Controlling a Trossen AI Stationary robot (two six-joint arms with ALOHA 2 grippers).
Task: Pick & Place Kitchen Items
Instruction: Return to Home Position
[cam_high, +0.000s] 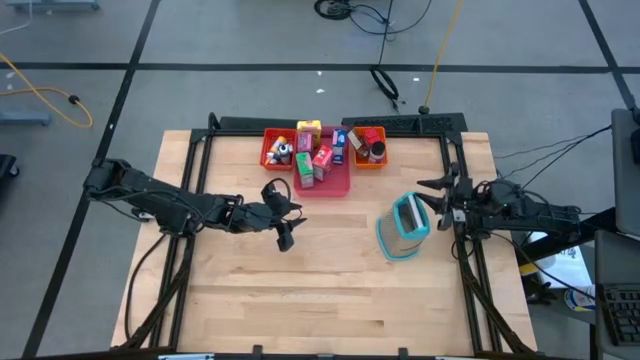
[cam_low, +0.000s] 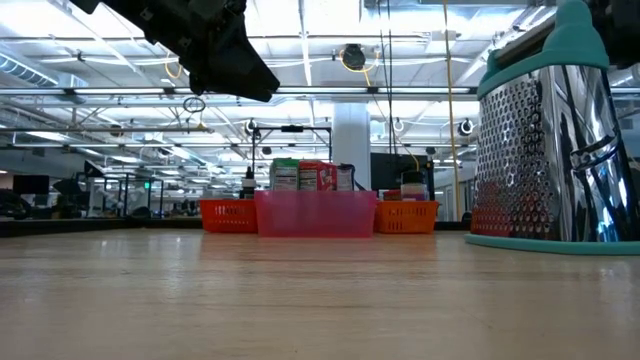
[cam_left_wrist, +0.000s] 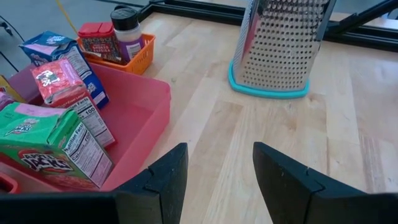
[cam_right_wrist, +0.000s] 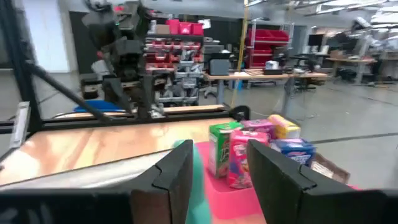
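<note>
One pale wooden table carried everything. Two dark arms reached in over it from the sides. The left arm stretched across to the middle of the table, in front of the trays. The right arm came in from the right edge.

The left gripper hung above the bare wood just in front of the pink tray, its two fingers spread apart with nothing between them. The right gripper sat close beside the grater, fingers likewise apart and holding nothing. The grater stood upright on its teal base, right of centre.

Three trays lined the far edge: the red tray on the left, the pink one in the middle, and the orange tray on the right, set side by side.

In the pink tray stood the food boxes, packed together: a green box, a red box behind it and a blue box nearest the orange tray. A yellow box sat at the far end. The orange tray held a red pack and a dark-capped bottle side by side. The red tray held several small items, too small to tell apart.
</note>
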